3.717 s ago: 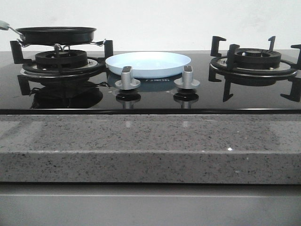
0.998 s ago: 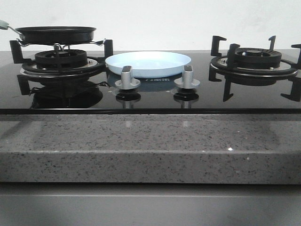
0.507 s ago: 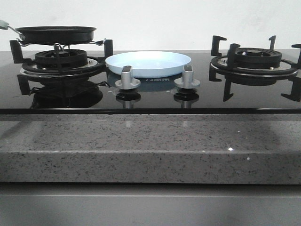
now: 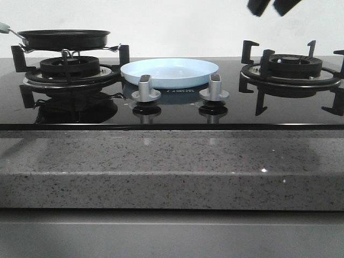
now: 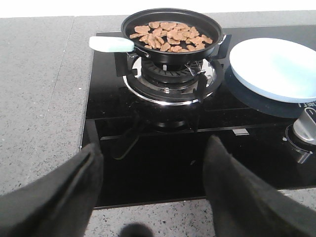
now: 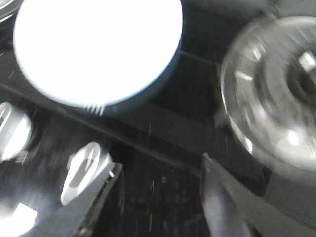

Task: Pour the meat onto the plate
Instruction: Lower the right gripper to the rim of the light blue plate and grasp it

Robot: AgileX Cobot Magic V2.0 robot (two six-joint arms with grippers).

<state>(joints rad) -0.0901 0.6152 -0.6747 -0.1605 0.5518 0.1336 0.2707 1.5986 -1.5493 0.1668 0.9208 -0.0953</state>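
meat (image 5: 170,35) heaped in pan (image 5: 148,17), plate (image 5: 274,66) beside

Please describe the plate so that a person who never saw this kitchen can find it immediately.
Find the black glass hob with a gas burner at each end. Between the two burners, just behind the two silver knobs, lies the plate. It is round, shallow, pale blue and holds nothing, unlike the black frying pan on the left burner, which holds the meat.

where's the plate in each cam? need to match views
Front: plate at centre, on the black hob between the two burners, behind the knobs.
Left wrist: at the right edge, beside the pan of meat.
Right wrist: blurred, overexposed disc, upper left.
Shared landmark: silver knob.
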